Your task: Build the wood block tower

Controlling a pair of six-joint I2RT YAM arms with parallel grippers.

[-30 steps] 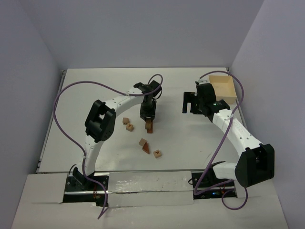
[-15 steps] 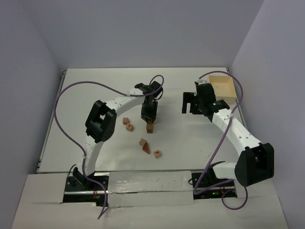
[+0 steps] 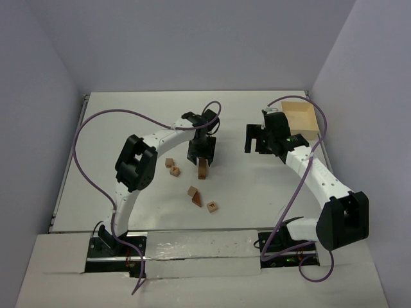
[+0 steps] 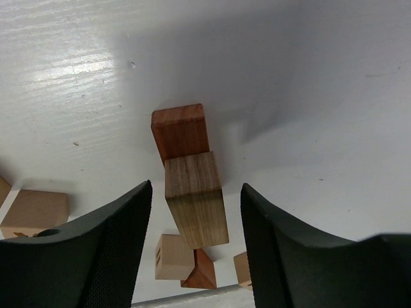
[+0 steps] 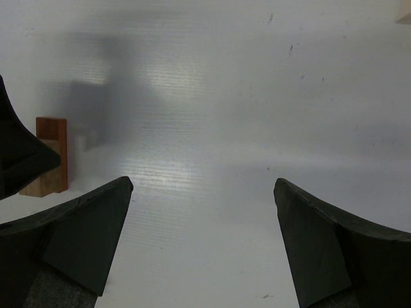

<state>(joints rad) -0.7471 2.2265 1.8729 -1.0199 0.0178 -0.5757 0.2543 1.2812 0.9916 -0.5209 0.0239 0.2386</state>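
Note:
The wood block tower (image 3: pixel 203 168) stands mid-table as a narrow stack of two wood blocks. In the left wrist view its tan oblong (image 4: pixel 192 183) lies nearest the camera, with the reddish-brown bar (image 4: pixel 180 131) beyond it. In the right wrist view the tower (image 5: pixel 51 138) shows reddish-brown over tan. I cannot tell which block is on top. My left gripper (image 3: pixel 204 158) (image 4: pixel 196 187) is open around the tan oblong, with a gap on each side. Loose tan cubes (image 3: pixel 172 167) (image 3: pixel 212 206) and a reddish-brown wedge (image 3: pixel 192 194) (image 4: pixel 202 271) lie nearby. My right gripper (image 3: pixel 250 139) (image 5: pixel 202 183) is open over bare table.
An open light-wood box (image 3: pixel 300 117) sits at the back right, its corner (image 5: pixel 404 16) just inside the right wrist view. Purple cables loop over both arms. One left finger (image 5: pixel 19 147) intrudes at the left of the right wrist view. Walls close the table's left, back and right.
My left gripper's jaws have widened and let go of the block they were shut on. The stack stays put between them. The right arm has not moved.

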